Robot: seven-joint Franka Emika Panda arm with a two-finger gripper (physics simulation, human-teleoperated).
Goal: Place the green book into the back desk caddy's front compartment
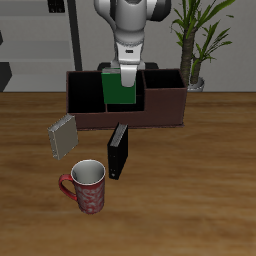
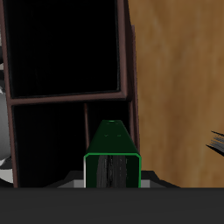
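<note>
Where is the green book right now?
The green book hangs upright in the gripper, over the back desk caddy, behind the black book.

Wooden table [image 1: 200, 190] carries: back desk caddy [image 1: 165, 105], grey book [image 1: 62, 136], upright black book [image 1: 119, 151], red mug [image 1: 86, 187].

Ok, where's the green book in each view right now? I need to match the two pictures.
Exterior view: the green book hangs upright under the tool, over the back desk caddy.
Wrist view: the green book is seen end-on, close to the camera.
Shared landmark: the back desk caddy's dark partitions.
</note>
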